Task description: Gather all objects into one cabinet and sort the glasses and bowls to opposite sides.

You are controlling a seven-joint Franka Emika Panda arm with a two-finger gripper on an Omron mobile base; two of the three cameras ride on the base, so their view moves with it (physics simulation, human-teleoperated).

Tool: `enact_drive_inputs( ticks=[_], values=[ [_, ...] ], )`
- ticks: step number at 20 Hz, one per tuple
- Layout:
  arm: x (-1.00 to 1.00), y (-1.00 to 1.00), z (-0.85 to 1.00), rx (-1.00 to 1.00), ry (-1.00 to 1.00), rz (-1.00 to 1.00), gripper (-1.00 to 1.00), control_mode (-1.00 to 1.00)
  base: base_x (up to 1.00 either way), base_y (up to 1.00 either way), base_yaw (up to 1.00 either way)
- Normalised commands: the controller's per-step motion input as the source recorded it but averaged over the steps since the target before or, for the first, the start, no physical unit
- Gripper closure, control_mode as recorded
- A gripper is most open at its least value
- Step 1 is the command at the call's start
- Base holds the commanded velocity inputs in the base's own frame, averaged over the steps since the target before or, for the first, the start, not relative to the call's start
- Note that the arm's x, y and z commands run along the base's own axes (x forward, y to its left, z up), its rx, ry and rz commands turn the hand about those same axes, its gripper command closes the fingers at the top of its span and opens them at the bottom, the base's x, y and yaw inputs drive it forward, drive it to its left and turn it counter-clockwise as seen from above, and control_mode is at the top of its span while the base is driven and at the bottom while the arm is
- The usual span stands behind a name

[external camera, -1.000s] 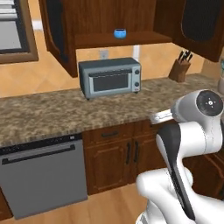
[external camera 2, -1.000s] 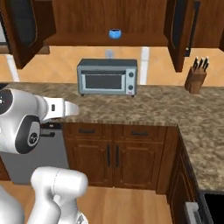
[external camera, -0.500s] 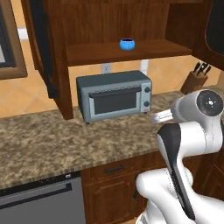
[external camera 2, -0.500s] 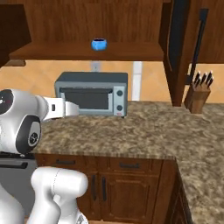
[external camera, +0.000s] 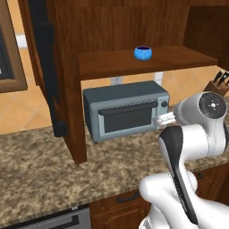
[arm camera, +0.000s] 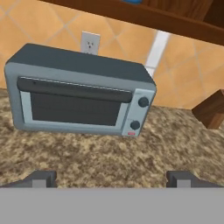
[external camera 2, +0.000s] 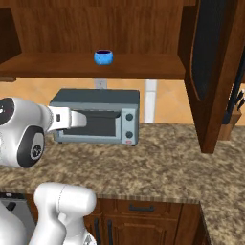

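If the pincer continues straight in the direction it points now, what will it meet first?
Most likely the toaster oven: the open, empty pincer faces its front across a bare strip of granite counter. If it aims lower than it seems, the counter would come first.

- Left base view looks forward from behind the arm's left, close to the granite counter
- Right base view looks from behind its right; both share the toaster oven and blue bowl on the cabinet floor
- Hand view faces the oven front, near (bowl cropped at top)
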Motion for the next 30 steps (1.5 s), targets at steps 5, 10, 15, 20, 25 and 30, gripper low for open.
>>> enact_drive_inputs(
  ticks=[5,10,15,20,25,30],
  values=[
    [0.00,0.00,0.00,0.02,0.02,0.00,-1.00,-1.00,0.09,0.00,0.00],
    [0.19,-0.09,-0.05,0.02,0.04,0.01,-1.00,-1.00,0.00,0.00,0.00],
    [0.58,-0.16,0.00,0.00,-0.04,-0.01,-1.00,-1.00,0.00,0.00,0.00],
    [0.96,-0.05,0.22,0.00,-0.01,-0.13,-1.00,-1.00,0.00,0.00,0.00],
    [0.98,-0.02,0.53,0.15,0.00,-0.19,-1.00,-1.00,0.00,0.00,0.00],
    [0.31,-0.33,0.96,0.51,0.15,-0.04,-1.00,-1.00,0.00,0.00,0.00]
  ],
)
